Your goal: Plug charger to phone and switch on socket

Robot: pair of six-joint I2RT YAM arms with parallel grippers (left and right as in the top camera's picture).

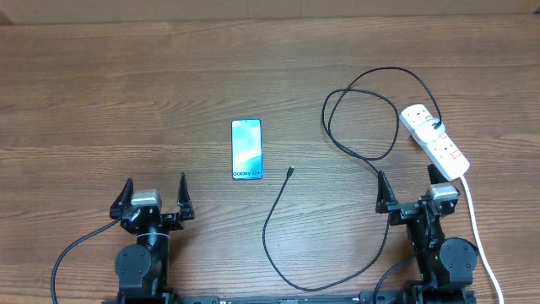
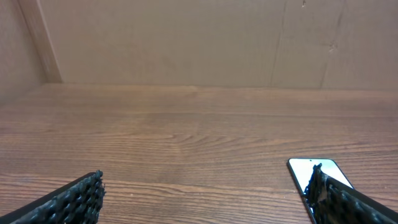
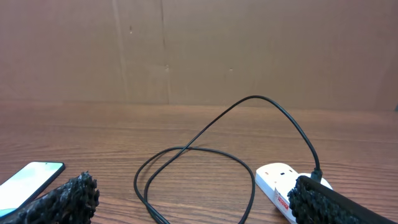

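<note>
Left claw [image 1: 155, 180], right claw [image 1: 406, 176] open; wood-grain table [image 1: 126, 84]; cardboard wall [image 2: 186, 37] behind.

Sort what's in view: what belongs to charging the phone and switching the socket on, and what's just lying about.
For the job: phone, charger, socket with its white cord.
Just there: table, cardboard backdrop.

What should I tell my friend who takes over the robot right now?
Left hand: open, empty.
Right hand: open, empty, just in front of the socket.
Phone: flat, screen up, nearer the left hand.
Charger: its plug tip lies loose to the right of the phone, not touching it; its other end runs to the socket.
Done: nothing yet.
Left: push the plug tip into the phone, then switch on the socket.
</note>
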